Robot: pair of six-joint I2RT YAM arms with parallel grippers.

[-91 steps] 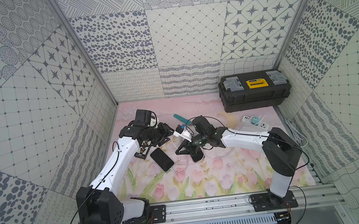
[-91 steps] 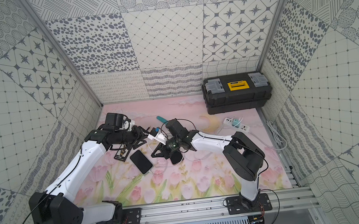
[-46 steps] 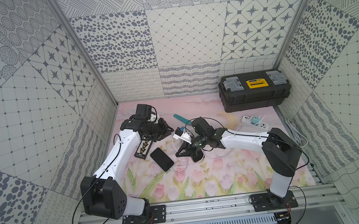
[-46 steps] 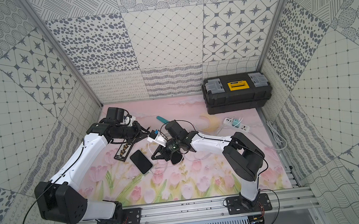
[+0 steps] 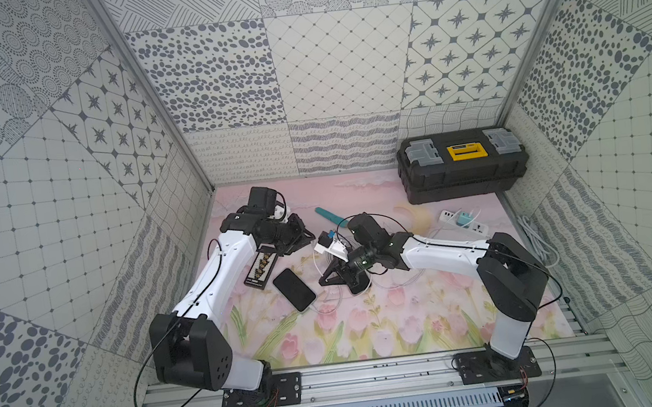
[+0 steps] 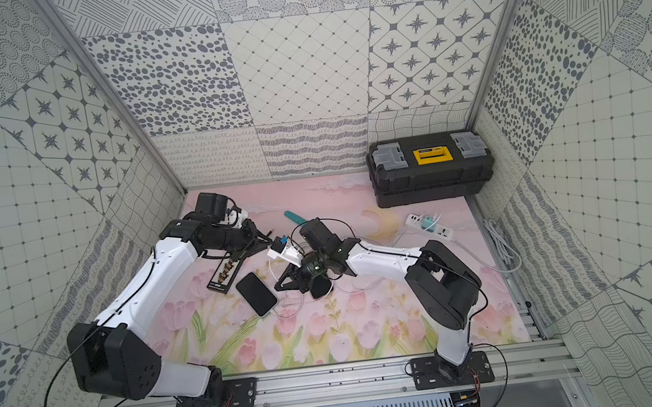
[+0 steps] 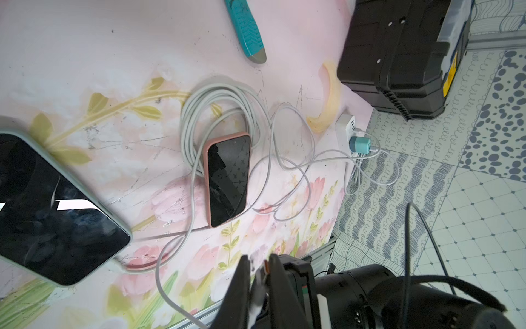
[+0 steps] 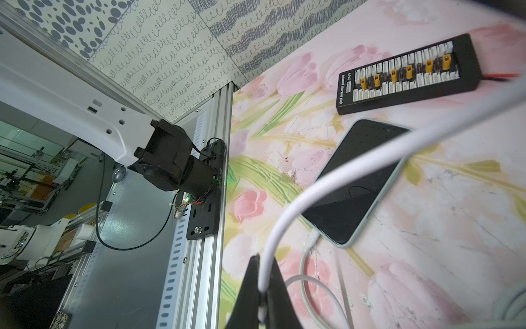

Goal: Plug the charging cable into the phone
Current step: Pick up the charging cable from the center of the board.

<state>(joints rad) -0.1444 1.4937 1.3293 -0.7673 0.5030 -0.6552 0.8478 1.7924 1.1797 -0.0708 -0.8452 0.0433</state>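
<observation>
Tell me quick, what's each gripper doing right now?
Left gripper: fingertips close together, unclear whether it holds anything.
Right gripper: closed on the cable.

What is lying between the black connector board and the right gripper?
The phone, flat on the mat, screen up, lies between connector board and right gripper; both top views show it.

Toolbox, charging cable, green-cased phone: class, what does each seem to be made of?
The toolbox: matte black moulded plastic, ribbed sides. The charging cable: smooth white rubbery sheath, bending freely. The phone: glossy, reflective glass-like screen; pale green case, probably silicone or plastic.
</observation>
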